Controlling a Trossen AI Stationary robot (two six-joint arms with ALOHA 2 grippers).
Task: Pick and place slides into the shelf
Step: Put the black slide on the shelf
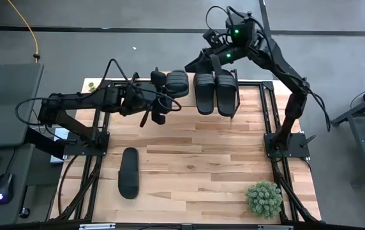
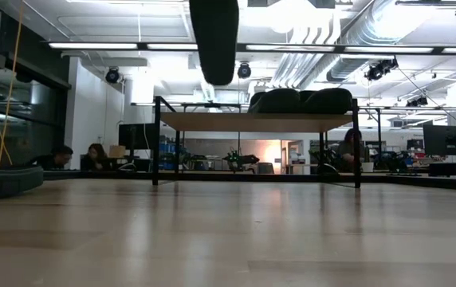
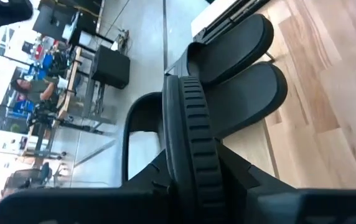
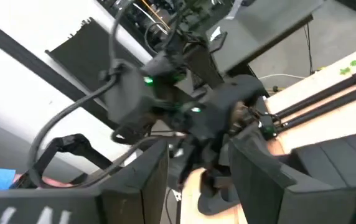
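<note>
1. The left gripper (image 1: pixel 167 96) is over the far edge of the table (image 1: pixel 233 160), left of centre. Its fingers are pinched narrowly on the ribbed strap of a held slide (image 1: pixel 177 83), which the left wrist view shows edge-on between them (image 3: pixel 193 143).
2. The held slide hangs in the air well above the left end of the shelf (image 2: pixel 256 121), higher than the two slides already there.
3. The shelf stands at the far edge of the table, near the middle. In the low view its light wooden top sits on thin black legs.
4. Two shelved slides (image 1: pixel 216 92) lie side by side on the shelf top, touching each other along their long sides. The low view shows them as dark rounded shapes (image 2: pixel 300 100) on the right half of the shelf top.
5. A fourth slide (image 1: pixel 129 172) lies flat on the table toward the near left corner, well apart from the shelf and both arms.
6. The right gripper (image 1: pixel 198 61) hangs beyond the far edge of the table, behind the shelf. Its fingers (image 4: pixel 144 180) stand apart with nothing between them.
7. A small green plant (image 1: pixel 263 199) sits near the near right corner of the table.
8. People show seated in the room beyond the table in the low view.
</note>
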